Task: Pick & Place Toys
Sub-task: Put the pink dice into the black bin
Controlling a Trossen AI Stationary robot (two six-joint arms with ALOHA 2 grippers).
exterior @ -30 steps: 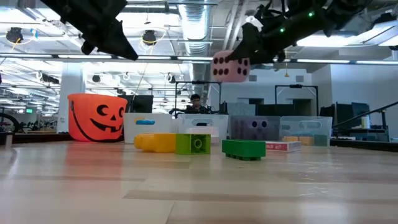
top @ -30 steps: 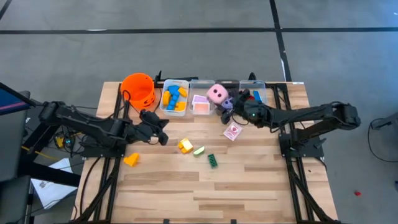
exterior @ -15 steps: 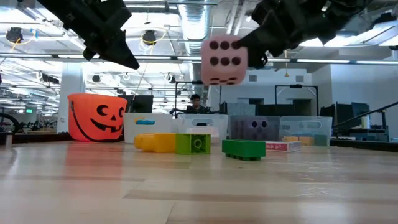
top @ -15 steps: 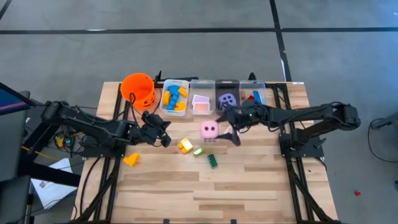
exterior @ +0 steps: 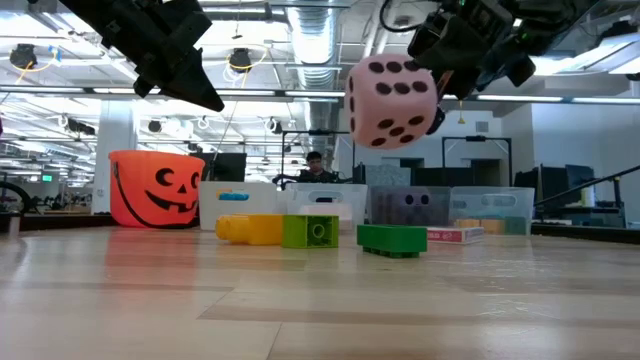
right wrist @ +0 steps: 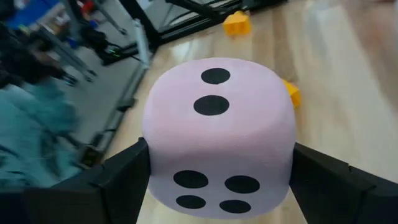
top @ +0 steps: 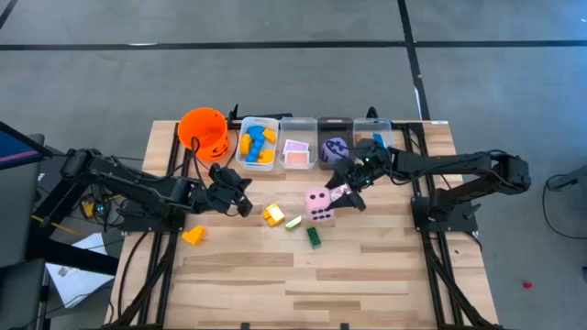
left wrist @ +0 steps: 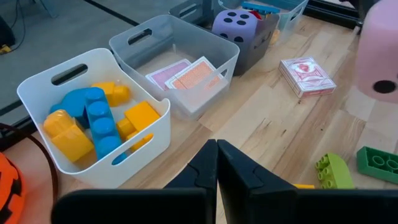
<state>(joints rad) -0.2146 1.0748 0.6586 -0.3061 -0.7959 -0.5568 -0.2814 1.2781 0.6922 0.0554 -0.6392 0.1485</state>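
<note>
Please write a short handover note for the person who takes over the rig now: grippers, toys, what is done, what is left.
Right gripper: holds the pink soft die above the table's middle.
Left gripper: shut, empty, raised near the white bin of blue and yellow blocks.
Done: purple soft die in its dark bin; pink-and-white cards in the clear bin.
Left on the table: yellow block, light green block, dark green block, orange block, red-and-white card pack.
</note>
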